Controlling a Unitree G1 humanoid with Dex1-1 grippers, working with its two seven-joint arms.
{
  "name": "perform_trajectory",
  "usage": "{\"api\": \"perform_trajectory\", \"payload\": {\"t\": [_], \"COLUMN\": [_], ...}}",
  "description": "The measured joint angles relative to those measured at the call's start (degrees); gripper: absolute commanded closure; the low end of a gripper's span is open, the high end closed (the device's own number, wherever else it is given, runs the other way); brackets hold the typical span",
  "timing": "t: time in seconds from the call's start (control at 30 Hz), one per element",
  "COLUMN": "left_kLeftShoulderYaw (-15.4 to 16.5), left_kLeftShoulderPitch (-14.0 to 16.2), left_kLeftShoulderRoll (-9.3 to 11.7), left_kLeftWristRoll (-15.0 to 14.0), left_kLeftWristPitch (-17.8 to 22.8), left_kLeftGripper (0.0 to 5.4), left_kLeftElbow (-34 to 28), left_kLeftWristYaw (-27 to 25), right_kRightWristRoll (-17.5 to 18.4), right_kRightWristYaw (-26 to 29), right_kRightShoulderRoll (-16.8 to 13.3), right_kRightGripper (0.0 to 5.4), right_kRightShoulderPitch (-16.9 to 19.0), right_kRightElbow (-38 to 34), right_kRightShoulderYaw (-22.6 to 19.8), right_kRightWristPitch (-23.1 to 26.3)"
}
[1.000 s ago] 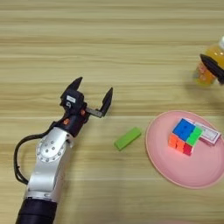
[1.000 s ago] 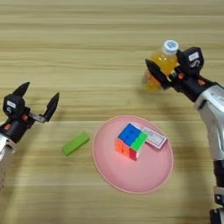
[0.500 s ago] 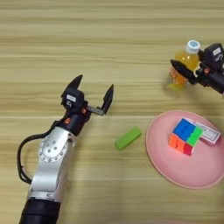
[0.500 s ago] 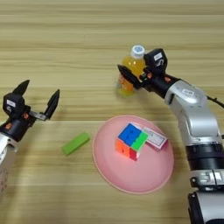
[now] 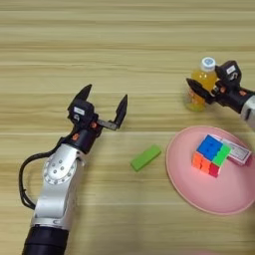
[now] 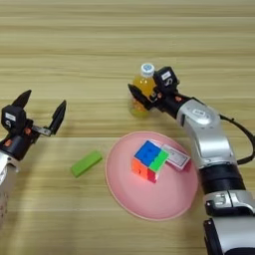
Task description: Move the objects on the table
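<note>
Bottle (image 6: 142, 89) clamped in right claw (image 6: 141, 99), beyond plate (image 6: 149, 199).

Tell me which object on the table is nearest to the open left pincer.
The green block, lying alone right of the left pincer; the cube, card and bottle are farther right.

Cube (image 6: 149, 160), card (image 6: 175, 156) on pink plate (image 6: 124, 194)

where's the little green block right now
The green block lies flat on the table, just left of the pink plate without touching it, below and right of the open left gripper.
</note>
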Motion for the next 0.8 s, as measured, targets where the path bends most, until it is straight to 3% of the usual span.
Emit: {"api": "perform_trajectory", "payload": {"t": [0.3,0.33,0.67,0.8], "left_kLeftShoulderYaw": [0.5,0.6,0.6,0.6], "left_kLeftShoulderPitch": [-0.1,-0.1,-0.1,-0.1], "left_kLeftShoulderRoll": [0.1,0.1,0.1,0.1], "left_kLeftWristRoll": [0.0,0.0,0.1,0.1], "left_kLeftWristPitch": [0.0,0.0,0.0,0.0], "left_kLeftGripper": [0.0,0.0,0.0,0.0], "left_kLeftElbow": [0.0,0.0,0.0,0.0], "left_kLeftWristYaw": [0.0,0.0,0.0,0.1], "right_kRightWristRoll": [-1.2,-1.4,-1.3,-1.1], "right_kRightWristYaw": [-0.1,-0.1,0.2,0.1], "right_kRightShoulderRoll": [1.8,2.3,2.4,2.3], "right_kRightGripper": [1.79,1.42,0.02,0.02], "right_kRightShoulderPitch": [0.1,0.1,0.3,0.4], "right_kRightElbow": [2.1,2.8,2.6,1.2], "right_kRightShoulderYaw": [1.0,1.2,1.3,1.0], "right_kRightWristPitch": [-1.1,-1.2,-1.5,-2.4]}}
